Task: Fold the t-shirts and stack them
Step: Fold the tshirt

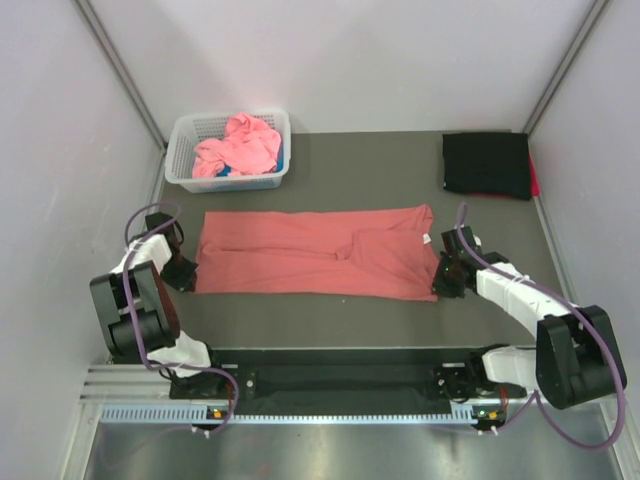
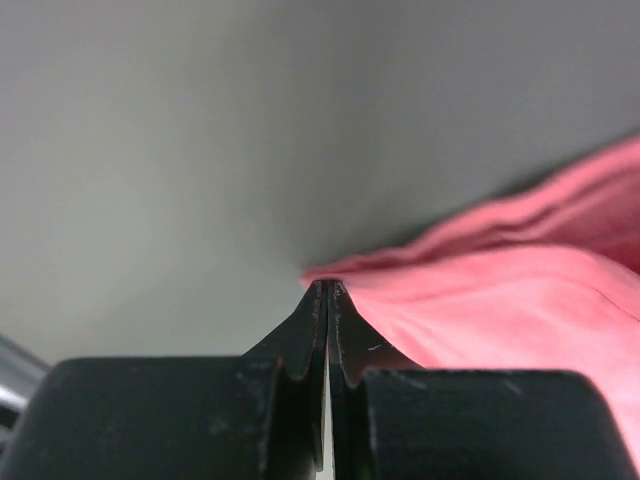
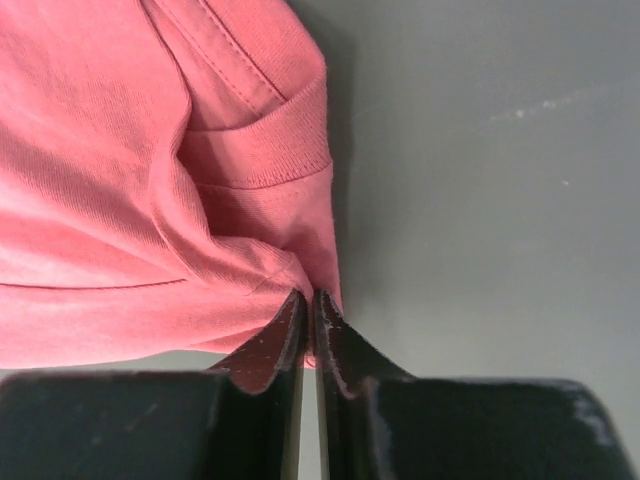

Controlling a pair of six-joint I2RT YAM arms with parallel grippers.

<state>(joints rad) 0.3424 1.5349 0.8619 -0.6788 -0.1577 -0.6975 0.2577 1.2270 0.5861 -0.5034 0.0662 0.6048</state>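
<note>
Item: salmon-red t-shirt flat on table, long axis left-right | left fingers clenched on near-left corner | right fingers clenched on near-right corner

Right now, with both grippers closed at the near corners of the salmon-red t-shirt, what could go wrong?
1. The left gripper seems to pinch only the very tip of the salmon-red t-shirt; the corner may slip out on lifting.
2. The right gripper bites bunched cloth and may miss some layers, so the earlier fold could fall open.
3. The creases mid-shirt could get pressed into the next fold.
</note>
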